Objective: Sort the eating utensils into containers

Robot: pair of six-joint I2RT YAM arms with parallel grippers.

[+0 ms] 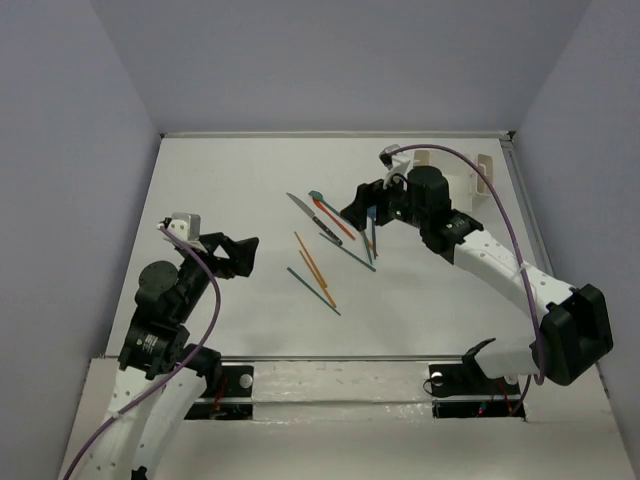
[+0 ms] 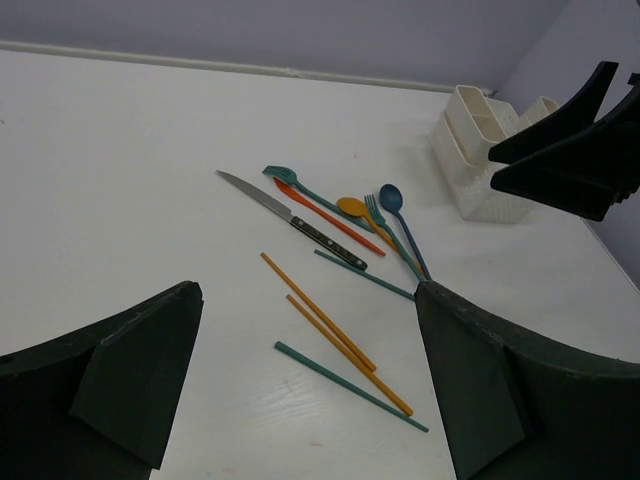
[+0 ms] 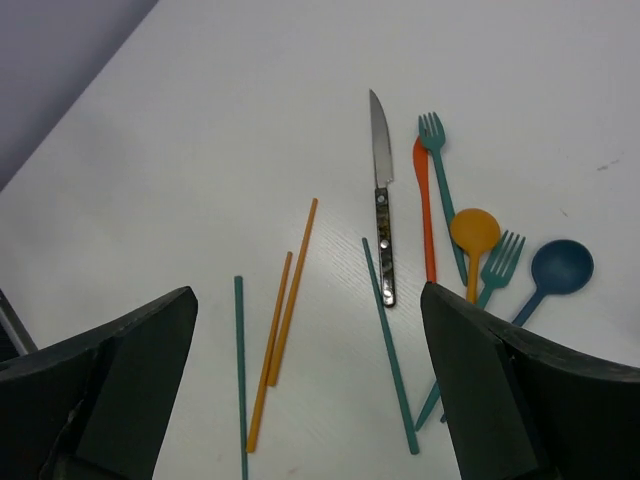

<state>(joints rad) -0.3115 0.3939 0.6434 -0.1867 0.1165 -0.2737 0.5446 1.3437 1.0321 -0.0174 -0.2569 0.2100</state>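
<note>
White matte desk (image 1: 230,190), walled in pale lilac, carries the loose plastic utensils (image 1: 312,262) near its middle, all thin and flat. From above, the right arm hides part of the white caddy (image 2: 478,150) at the far right corner. The blue spoon (image 3: 560,268) loses its handle behind a dark finger, and one teal chopstick (image 3: 240,370) runs off the frame. The knife (image 3: 381,200) has a grey blade and a riveted dark handle. The right end effector (image 1: 358,213) hovers over them, spread and empty. The left end effector (image 1: 240,257), well apart, gapes empty too.

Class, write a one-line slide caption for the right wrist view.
Open right hand hovers above a knife, forks, spoons and chopsticks scattered on the table.
</note>
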